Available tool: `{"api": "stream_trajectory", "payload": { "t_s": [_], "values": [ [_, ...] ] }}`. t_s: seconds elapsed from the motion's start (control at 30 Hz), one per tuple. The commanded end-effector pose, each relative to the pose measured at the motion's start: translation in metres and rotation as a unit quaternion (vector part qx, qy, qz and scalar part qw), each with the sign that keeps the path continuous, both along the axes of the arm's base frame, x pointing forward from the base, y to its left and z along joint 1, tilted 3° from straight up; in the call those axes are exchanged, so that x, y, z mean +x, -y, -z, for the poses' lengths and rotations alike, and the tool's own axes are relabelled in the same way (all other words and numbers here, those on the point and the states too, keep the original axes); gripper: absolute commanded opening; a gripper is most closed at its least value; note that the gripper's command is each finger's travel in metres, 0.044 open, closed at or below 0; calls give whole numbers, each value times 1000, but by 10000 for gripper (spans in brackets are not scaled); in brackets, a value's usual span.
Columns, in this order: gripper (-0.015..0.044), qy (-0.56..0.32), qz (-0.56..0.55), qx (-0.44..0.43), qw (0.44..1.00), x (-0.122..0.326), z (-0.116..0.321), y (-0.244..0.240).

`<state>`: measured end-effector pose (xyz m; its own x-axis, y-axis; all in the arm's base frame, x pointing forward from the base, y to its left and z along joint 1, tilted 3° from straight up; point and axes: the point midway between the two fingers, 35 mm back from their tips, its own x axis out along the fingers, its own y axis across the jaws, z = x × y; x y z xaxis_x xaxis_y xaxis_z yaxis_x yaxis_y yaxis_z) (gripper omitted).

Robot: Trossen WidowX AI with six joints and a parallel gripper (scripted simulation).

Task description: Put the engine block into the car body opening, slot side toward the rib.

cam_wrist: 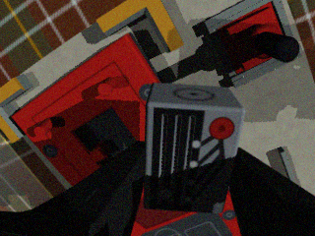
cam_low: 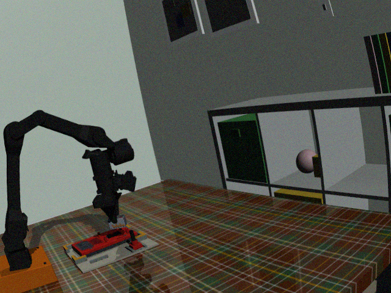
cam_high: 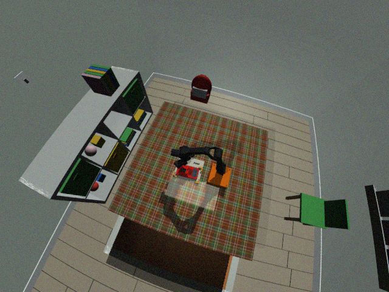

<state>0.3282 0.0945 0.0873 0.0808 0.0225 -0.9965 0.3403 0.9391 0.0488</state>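
Engine block: I see it (cam_low: 117, 222) (cam_wrist: 194, 140) above the car body (cam_high: 187, 172) (cam_low: 91, 244) (cam_wrist: 74, 109), upright, not seated.
Hand: my hand (cam_low: 113, 221) (cam_wrist: 187, 153) grips the block between two fingers, leaving its top free, which I think helps the lowering.
Slots: they face the wrist camera; the rib I cannot identify, so I cannot confirm the match.
Opening: in the wrist view, a dark recess (cam_wrist: 105, 132) lies toward nine o'clock of the block; probably this is the target, so I should align before I go down.
Yellow corners: one (cam_wrist: 169, 25) is near twelve o'clock there; such corners presumably keep the car body from sliding.
Black lever: on its red foot, at one o'clock (cam_low: 132, 236) (cam_wrist: 278, 46); my retreat should avoid it.
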Motion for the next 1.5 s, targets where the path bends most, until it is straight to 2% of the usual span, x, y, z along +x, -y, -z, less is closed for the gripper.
{"api": "stream_trajectory", "payload": {
  "t_s": [0.0, 0.57, 0.6, 0.8, 1.47],
  "values": [
    [0, -1, -50, -7, 999, -2, 5, -9],
    [0, 4, -295, -25, 955, -17, 20, -58],
    [0, 5, -297, -25, 954, -17, 21, -59],
    [158, 5, -313, -26, 949, -17, 20, -59],
    [159, 4, -285, -24, 958, -17, 21, -58]
  ]
}}
